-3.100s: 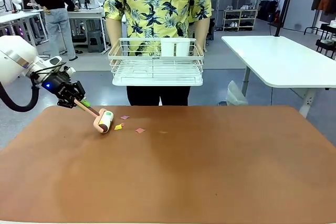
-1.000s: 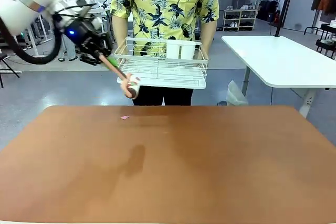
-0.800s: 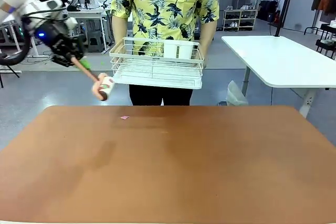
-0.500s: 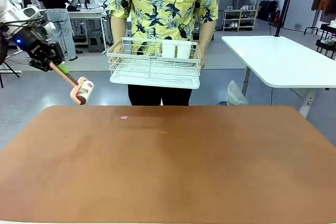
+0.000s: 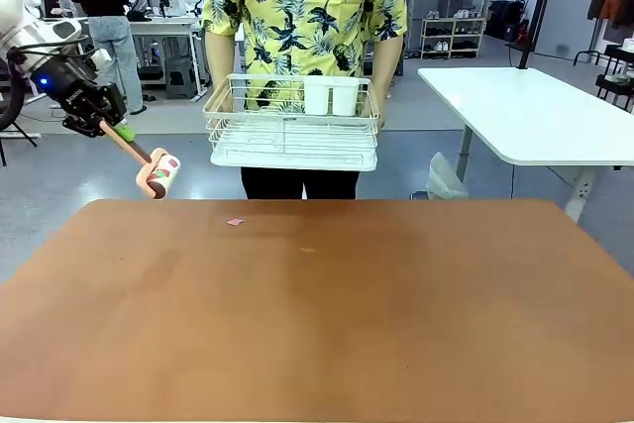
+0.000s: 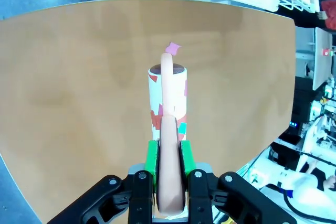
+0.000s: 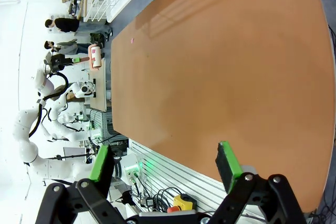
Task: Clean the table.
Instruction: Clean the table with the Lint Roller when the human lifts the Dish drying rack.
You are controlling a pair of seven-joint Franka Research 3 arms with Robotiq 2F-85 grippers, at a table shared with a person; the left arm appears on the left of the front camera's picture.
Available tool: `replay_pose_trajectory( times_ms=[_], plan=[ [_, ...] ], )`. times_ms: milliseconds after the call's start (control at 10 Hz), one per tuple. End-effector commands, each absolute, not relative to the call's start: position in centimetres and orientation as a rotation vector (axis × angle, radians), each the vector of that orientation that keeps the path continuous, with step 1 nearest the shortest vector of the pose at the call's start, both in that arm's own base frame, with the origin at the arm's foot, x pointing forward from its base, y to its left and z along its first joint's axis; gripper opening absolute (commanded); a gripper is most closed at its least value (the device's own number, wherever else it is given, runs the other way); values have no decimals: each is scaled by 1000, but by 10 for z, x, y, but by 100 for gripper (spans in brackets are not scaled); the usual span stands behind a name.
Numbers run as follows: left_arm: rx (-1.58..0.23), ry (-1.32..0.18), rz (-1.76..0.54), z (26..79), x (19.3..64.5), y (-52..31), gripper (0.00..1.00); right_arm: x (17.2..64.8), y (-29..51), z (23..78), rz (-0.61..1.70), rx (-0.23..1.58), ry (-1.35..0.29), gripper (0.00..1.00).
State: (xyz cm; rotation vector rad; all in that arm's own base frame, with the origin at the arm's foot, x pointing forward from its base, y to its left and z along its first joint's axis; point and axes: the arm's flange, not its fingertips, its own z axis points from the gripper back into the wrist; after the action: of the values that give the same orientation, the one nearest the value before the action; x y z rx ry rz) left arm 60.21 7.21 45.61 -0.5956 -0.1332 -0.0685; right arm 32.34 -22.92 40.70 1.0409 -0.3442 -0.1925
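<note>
Up front, the left tool [image 5: 99,126] grips the handle of a lint roller [image 5: 158,173], raised near the tabletop's [image 5: 317,324] far-left corner, where a pink scrap [image 5: 235,222] lies. Left wrist: green pads pinch that handle, the scrap just past the roller's tip. Right wrist: the right tool [image 7: 165,163] gapes open above the tabletop.

Person [image 5: 302,7] in a yellow print shirt is standing at 12 o'clock, holding a white wire rack [image 5: 292,136] carrying two white cups [image 5: 317,98]; white-topped table [image 5: 535,116] is standing at 2 o'clock
</note>
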Motion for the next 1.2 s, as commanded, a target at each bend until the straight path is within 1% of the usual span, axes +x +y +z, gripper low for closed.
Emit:
replay_pose_trajectory(
  times_ms=[0,100,200,300,400,600,1100],
  plan=[
    [-596,-132,-76,457,603,68,22,323,-228,410,-190,1052,-354,100],
    [-598,-86,-102,450,622,62,22,323,-228,410,-190,1052,-354,100],
    [-576,-76,-141,441,640,58,22,323,-228,410,-190,1052,-354,100],
    [-595,-29,-180,432,652,56,22,323,-228,410,-190,1052,-354,100],
    [-577,2,-148,417,666,54,22,323,-228,410,-190,1052,-354,100],
    [-567,28,-125,392,678,54,22,323,-228,410,-190,1052,-354,100],
    [-564,6,-2,360,682,59,22,323,-228,410,-190,1052,-354,100]
  ],
)
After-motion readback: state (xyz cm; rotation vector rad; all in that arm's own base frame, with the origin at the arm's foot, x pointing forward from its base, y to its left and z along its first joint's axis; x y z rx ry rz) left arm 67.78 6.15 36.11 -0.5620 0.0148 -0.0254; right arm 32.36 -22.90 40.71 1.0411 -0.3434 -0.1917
